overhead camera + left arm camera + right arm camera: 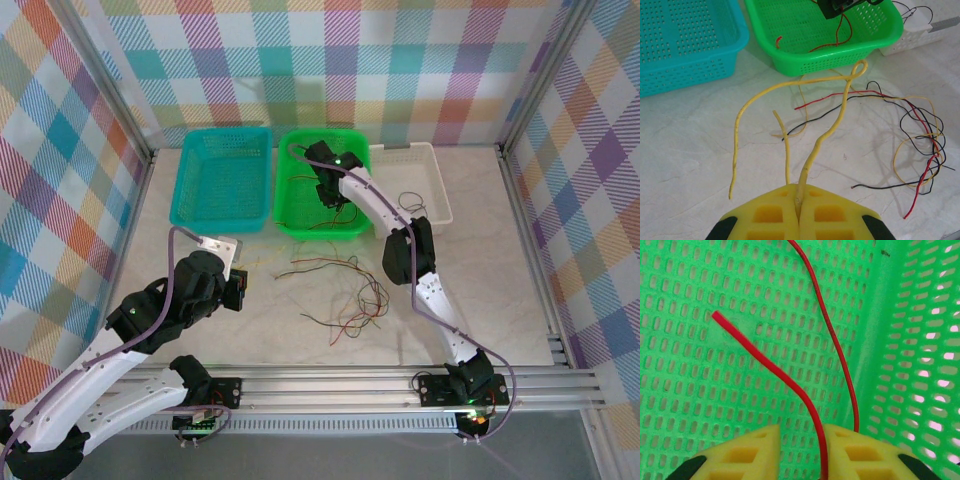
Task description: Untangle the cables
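Observation:
My left gripper (800,192) (238,290) is shut on a yellow cable (837,117), which rises from the pads, loops near the green basket (805,30) and trails back left over the table. A tangle of thin red, black and yellow cables (920,145) (350,295) lies on the table to the right. My right gripper (801,432) (335,203) hangs inside the green basket (690,365) with its jaws apart. A red cable (790,382) runs through the gap along the right finger, its free end on the basket floor.
A teal basket (222,180) (680,40) stands left of the green basket (290,190). A white basket (430,180) (910,40) holding thin dark wires stands to its right. Checked walls close in the table on three sides.

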`<state>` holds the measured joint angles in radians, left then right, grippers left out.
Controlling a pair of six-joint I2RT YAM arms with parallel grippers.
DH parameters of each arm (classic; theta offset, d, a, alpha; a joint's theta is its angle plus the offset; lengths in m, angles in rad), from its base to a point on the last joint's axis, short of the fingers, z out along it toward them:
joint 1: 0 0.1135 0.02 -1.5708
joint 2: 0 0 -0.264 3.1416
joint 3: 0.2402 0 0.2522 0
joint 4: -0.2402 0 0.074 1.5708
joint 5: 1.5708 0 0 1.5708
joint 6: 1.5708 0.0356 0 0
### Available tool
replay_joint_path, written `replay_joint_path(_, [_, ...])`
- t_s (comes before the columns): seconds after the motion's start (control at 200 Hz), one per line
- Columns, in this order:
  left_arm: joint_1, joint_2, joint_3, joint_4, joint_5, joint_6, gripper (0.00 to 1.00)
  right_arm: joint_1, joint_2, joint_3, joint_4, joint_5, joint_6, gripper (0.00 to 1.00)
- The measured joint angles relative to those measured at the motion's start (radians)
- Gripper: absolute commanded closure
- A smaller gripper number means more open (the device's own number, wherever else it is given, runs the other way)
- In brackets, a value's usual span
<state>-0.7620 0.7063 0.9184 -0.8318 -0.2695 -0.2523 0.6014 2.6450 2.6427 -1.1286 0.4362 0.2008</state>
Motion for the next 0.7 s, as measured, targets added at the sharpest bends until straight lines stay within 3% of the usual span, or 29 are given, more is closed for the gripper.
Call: replay_joint_path(0.7, [0.005, 0.035, 0.0, -0.001, -0.004, 0.0, 1.0, 0.0, -0.22, 0.006, -0.029, -0.037, 0.012, 0.44])
